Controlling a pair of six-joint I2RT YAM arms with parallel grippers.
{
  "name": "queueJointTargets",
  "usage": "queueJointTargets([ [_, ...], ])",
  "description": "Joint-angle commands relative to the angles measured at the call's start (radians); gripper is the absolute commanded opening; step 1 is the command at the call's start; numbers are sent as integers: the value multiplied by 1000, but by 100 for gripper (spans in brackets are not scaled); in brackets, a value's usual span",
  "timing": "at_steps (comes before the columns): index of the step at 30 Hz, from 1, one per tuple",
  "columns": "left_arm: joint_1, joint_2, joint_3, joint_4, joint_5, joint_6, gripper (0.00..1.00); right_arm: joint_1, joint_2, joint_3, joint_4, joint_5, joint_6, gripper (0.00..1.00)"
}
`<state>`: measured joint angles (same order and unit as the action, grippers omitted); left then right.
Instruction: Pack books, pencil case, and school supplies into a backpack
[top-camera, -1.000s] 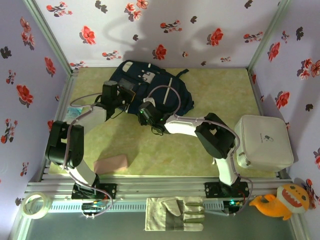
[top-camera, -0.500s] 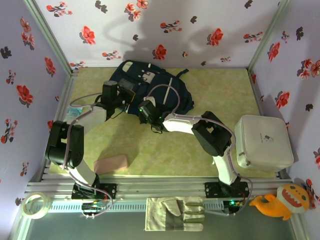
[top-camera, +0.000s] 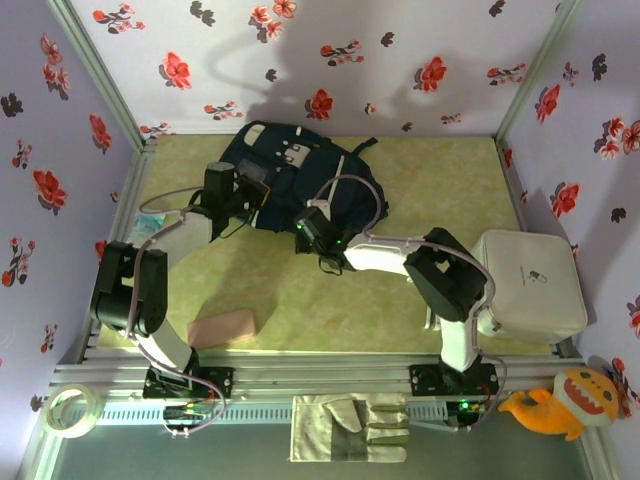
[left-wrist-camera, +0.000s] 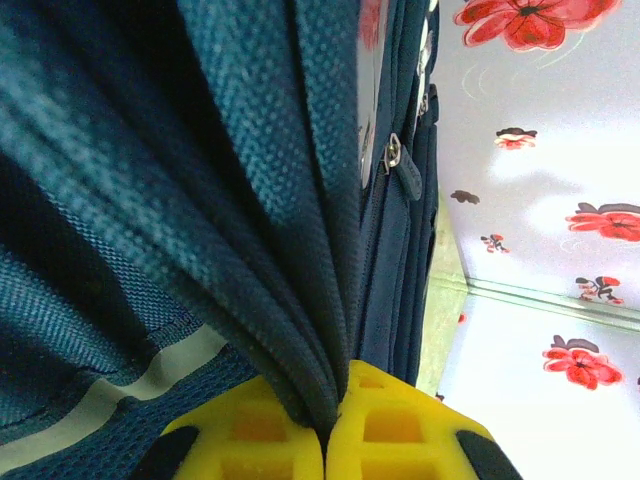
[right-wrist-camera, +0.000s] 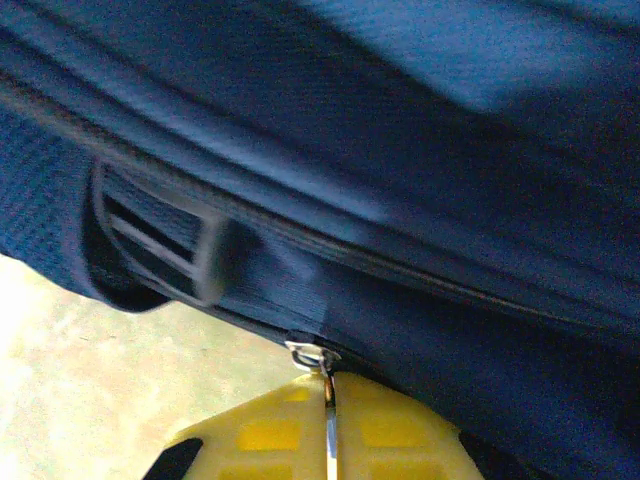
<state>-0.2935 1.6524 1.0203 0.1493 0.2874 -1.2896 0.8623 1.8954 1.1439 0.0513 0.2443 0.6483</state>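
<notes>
Left claw (left-wrist-camera: 325, 430) and right claw (right-wrist-camera: 328, 425) pinched closed, arms extended.

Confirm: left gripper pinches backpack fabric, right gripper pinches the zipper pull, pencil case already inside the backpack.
The pencil case is not inside: the top view shows it on the table near the left arm's base. Left gripper on backpack fabric, right gripper on zipper pull: correct.

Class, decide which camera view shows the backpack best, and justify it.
Top external: the whole backpack lies in outline. Left wrist gives a fabric fold pinched by the left gripper; right wrist gives its zip seam, the pull clamped in the right gripper.
</notes>
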Motion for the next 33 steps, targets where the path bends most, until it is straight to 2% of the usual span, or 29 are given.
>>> queueJointTargets([
  [1, 13, -15, 29, 30, 47, 50, 0, -25, -81, -69, -97, 117, 55, 9],
  [5, 14, -16, 32, 24, 48, 59, 0, -35, -115, -99, -141, 158, 54, 11],
  [11, 14, -17, 37, 26, 50, 60, 0, -34, -36, 10, -215, 103, 8, 15],
  [20, 13, -15, 38, 20, 53, 62, 0, -32, 29, 61, -180, 4, -21, 31],
  [27, 12, -36, 49, 15, 61, 61, 0, -13, -26, 21, -124, -12, -33, 37],
  [33, 7, -71, 55, 9, 64, 58, 0, 8, -126, -92, -6, 4, -1, 39],
])
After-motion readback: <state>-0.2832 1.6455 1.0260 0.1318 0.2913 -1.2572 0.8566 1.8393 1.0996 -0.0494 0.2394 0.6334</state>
